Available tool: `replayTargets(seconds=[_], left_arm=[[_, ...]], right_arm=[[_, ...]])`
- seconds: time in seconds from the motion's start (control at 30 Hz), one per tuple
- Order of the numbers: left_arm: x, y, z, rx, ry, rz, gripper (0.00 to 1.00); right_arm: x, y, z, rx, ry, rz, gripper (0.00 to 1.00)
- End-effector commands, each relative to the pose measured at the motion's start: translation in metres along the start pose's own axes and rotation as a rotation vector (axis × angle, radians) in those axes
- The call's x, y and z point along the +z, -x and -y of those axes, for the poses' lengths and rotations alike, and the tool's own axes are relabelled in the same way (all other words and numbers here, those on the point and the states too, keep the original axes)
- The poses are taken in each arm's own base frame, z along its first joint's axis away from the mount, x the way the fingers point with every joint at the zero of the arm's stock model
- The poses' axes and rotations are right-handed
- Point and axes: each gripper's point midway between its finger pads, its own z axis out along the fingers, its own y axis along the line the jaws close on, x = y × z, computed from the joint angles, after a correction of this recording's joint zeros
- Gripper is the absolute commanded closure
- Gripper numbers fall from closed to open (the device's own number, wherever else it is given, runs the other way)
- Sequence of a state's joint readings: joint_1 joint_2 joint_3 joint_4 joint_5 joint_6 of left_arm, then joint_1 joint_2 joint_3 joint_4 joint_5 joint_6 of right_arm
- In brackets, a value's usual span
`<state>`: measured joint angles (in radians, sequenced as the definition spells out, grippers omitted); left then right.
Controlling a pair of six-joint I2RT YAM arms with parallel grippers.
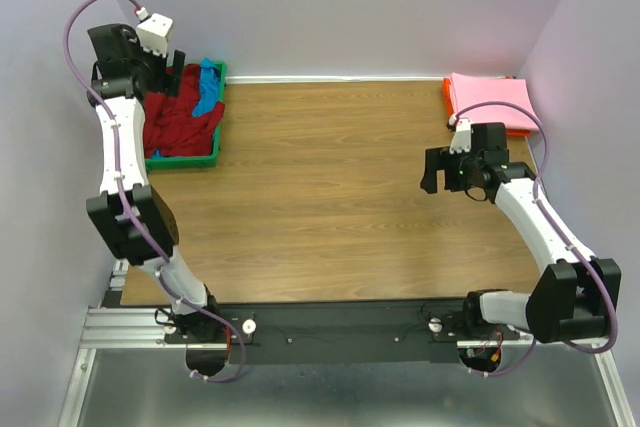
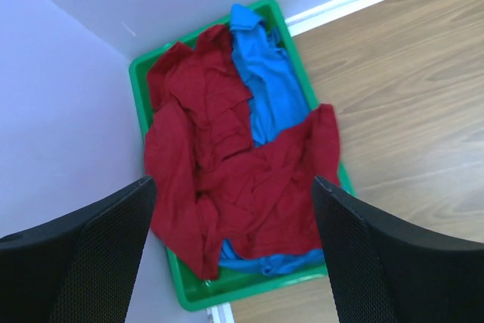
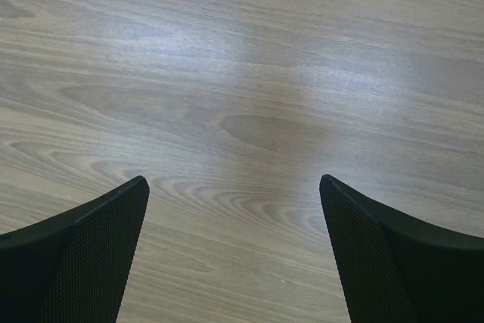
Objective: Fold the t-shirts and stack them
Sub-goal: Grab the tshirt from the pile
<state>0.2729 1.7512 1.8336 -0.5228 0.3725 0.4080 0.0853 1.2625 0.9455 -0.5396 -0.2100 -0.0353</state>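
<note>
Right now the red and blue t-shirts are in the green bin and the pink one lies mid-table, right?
Not mid-table: the pink t-shirt lies on the orange tray at the far right corner of the table, as the top external view shows. The red t-shirt and blue t-shirt are in the green bin.

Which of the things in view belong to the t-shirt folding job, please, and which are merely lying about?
Belong to the job:
dark red t-shirt, crumpled
blue t-shirt, crumpled
pink t-shirt, folded

Merely there:
green bin, holding the red and blue ones
orange tray, under the pink one
</note>
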Motion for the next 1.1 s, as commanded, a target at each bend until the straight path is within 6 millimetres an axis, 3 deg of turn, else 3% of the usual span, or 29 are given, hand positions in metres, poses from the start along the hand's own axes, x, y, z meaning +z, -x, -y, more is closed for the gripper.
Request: replayTargets(seconds=[0.0, 0.07, 0.1, 0.27, 0.37, 0.57, 0.83, 0.9, 1.03, 1.07], left_arm=[[0.030, -0.044, -0.016, -0.046, -0.070, -0.107, 0.10], [0.041, -0.057, -0.028, -0.050, -0.050, -0.143, 0.10], [0.054, -0.080, -0.033, -0.065, -0.042, -0.194, 0.10], [0.087, -0.131, -0.058, -0.092, 0.022, -0.284, 0.10], [0.099, -0.152, -0.065, -0.095, 0.053, -0.326, 0.09], [0.128, -0.213, -0.080, -0.086, 0.149, -0.434, 0.09], [0.153, -0.230, -0.072, -0.101, 0.089, -0.419, 0.10], [0.158, -0.229, -0.065, -0.117, 0.045, -0.406, 0.14], [0.161, -0.220, -0.055, -0.140, -0.015, -0.370, 0.46], [0.161, -0.217, -0.054, -0.146, -0.025, -0.361, 0.61]], right_arm=[[0.000, 0.009, -0.003, -0.013, 0.019, 0.017, 0.00], [0.004, 0.007, -0.004, -0.008, 0.026, 0.001, 0.00], [0.004, 0.008, -0.004, -0.008, 0.027, -0.002, 0.00], [0.011, 0.004, -0.005, 0.001, 0.038, -0.037, 0.00], [0.014, 0.001, -0.004, 0.004, 0.037, -0.055, 0.00], [0.023, -0.003, 0.001, 0.010, 0.023, -0.092, 0.00], [0.029, -0.004, 0.002, 0.021, 0.026, -0.120, 0.00], [0.029, -0.004, 0.002, 0.020, 0.024, -0.123, 0.00], [0.028, -0.003, 0.003, 0.019, 0.016, -0.121, 0.00], [0.028, -0.003, 0.003, 0.019, 0.016, -0.121, 0.00]])
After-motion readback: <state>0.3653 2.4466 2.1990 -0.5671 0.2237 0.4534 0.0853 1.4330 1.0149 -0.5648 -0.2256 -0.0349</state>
